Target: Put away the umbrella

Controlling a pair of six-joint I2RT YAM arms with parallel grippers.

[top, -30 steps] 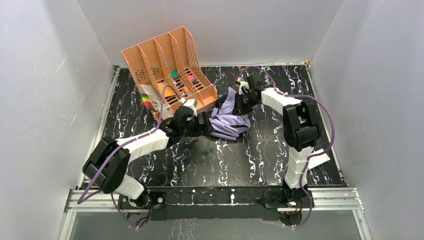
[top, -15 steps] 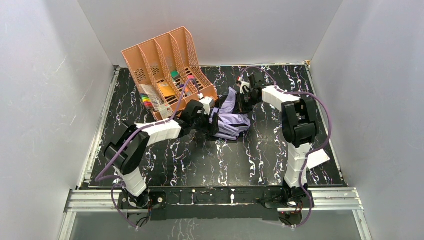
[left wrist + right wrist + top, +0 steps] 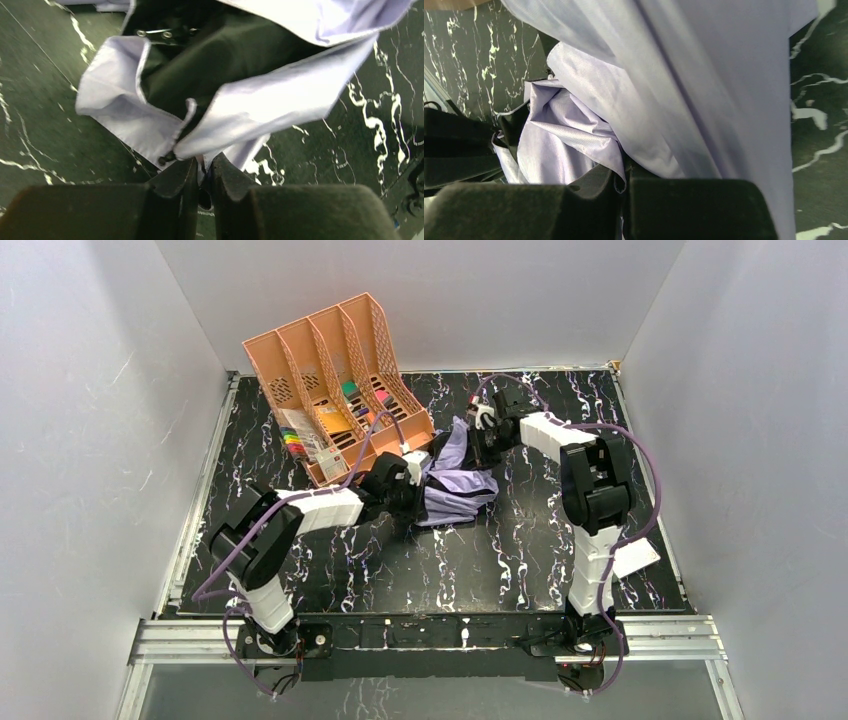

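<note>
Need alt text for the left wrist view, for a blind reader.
The pincer pinches a lavender hem of the umbrella at bottom centre, its dark jaws nearly closed. The crumpled canopy, dark on the inside, fills the upper frame above a black, white-veined table.

The umbrella [image 3: 455,488] lies mid-table [image 3: 510,562], between my grippers: left gripper [image 3: 202,169] at its left end, right gripper [image 3: 622,184] at its far side, organiser [image 3: 310,348] standing behind-left.

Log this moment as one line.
left gripper: shut on umbrella | right gripper: shut on umbrella | umbrella: bunched on table
</note>
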